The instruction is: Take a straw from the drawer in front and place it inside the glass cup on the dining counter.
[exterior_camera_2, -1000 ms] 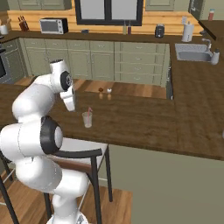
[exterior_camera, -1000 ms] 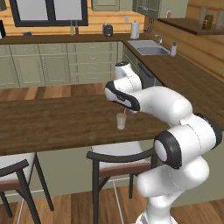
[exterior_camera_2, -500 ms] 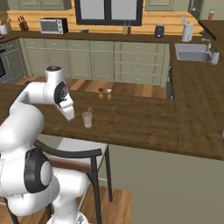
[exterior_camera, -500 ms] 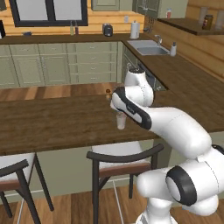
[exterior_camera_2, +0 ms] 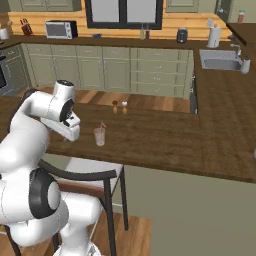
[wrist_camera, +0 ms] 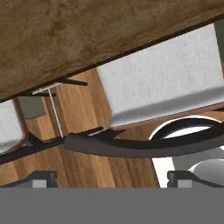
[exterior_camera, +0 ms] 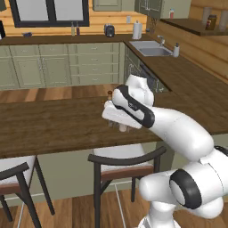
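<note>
The glass cup [exterior_camera_2: 99,136] stands on the dark wood dining counter [exterior_camera_2: 165,142], near its front edge. The thin pink straw [exterior_camera_2: 102,127] leans inside it, its top poking above the rim. My gripper [exterior_camera_2: 74,135] hangs just left of the cup, apart from it, pointing down over the counter's near edge. In the hand view its two fingertips [wrist_camera: 41,178] stand wide apart with nothing between them, so the gripper [wrist_camera: 111,179] is open. From the left base view my hand covers most of the cup [exterior_camera: 123,129]. The drawer is out of view.
A bar stool [exterior_camera_2: 87,172] with a white seat [wrist_camera: 162,83] and dark curved backrest [wrist_camera: 131,146] sits right under my hand. A second stool [exterior_camera: 13,176] is further left. Two small shakers [exterior_camera_2: 119,106] stand at the counter's far edge. The sink [exterior_camera_2: 220,60] is at the back right.
The arm has folded back toward the base, and the hand has sunk a little beside the cup. The straw stays in the cup and the gripper stays open.
</note>
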You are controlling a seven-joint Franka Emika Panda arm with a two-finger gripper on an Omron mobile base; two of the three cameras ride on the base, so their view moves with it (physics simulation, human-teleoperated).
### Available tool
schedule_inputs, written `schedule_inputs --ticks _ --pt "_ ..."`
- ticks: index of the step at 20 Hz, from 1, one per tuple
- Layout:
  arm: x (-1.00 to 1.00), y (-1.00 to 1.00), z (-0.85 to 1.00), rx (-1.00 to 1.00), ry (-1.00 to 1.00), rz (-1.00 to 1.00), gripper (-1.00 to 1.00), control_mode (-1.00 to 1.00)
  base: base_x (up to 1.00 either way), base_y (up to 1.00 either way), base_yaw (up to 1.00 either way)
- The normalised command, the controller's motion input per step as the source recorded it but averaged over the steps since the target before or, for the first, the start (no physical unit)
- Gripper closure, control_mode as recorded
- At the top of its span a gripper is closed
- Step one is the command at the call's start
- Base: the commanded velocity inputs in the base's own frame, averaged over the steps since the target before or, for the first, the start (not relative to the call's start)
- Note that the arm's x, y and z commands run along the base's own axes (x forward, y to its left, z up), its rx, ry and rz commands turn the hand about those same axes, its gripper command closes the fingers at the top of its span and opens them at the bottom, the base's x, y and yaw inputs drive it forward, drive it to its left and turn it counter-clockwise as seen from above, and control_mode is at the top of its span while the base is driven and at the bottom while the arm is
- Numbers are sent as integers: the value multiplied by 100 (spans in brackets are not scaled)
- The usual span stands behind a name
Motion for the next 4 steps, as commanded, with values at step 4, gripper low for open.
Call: schedule_inputs --ticks 4 --pt "-17 87 6 0 10 25 -100 -100 0 0 0"
